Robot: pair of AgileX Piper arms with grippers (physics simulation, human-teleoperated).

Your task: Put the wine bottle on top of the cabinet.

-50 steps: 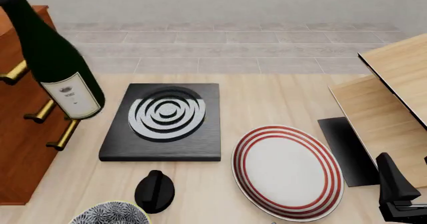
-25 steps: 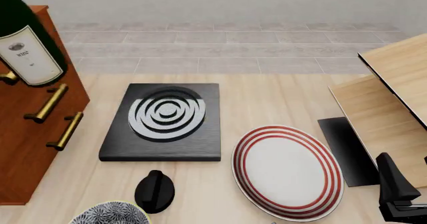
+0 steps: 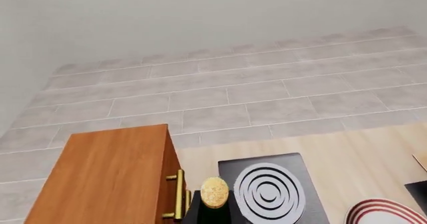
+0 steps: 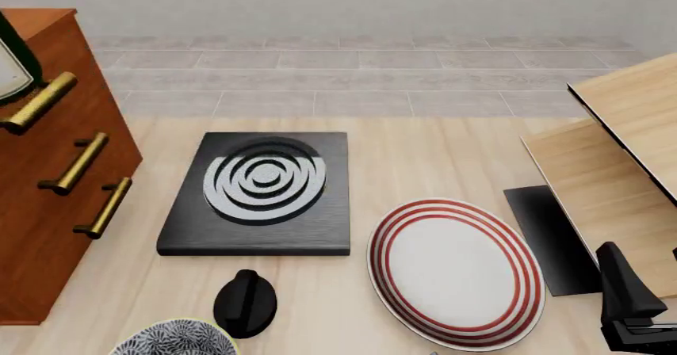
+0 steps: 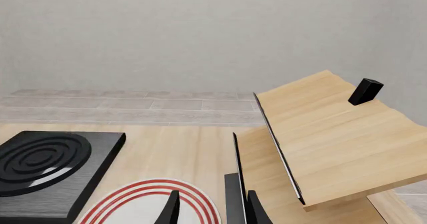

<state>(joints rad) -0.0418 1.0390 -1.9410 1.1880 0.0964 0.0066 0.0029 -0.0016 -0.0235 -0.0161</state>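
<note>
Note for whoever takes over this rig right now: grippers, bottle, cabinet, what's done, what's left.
Left gripper: out of frame; presumably holding the raised dark green glass wine bottle.
Right gripper: open, empty, beside the red-ringed white plate.
Bottle: at the drawer front of the reddish-brown wooden cabinet, not over its top.
Done: lift. Left: move over the top, set upright, release.

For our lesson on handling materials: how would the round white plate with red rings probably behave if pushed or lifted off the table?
The round white plate with red rings looks rigid and glazed, so probably slippery and breakable. Lying flat on the pale wooden table, it would likely slide rather than tip. Its low rim offers little to grasp.
</note>
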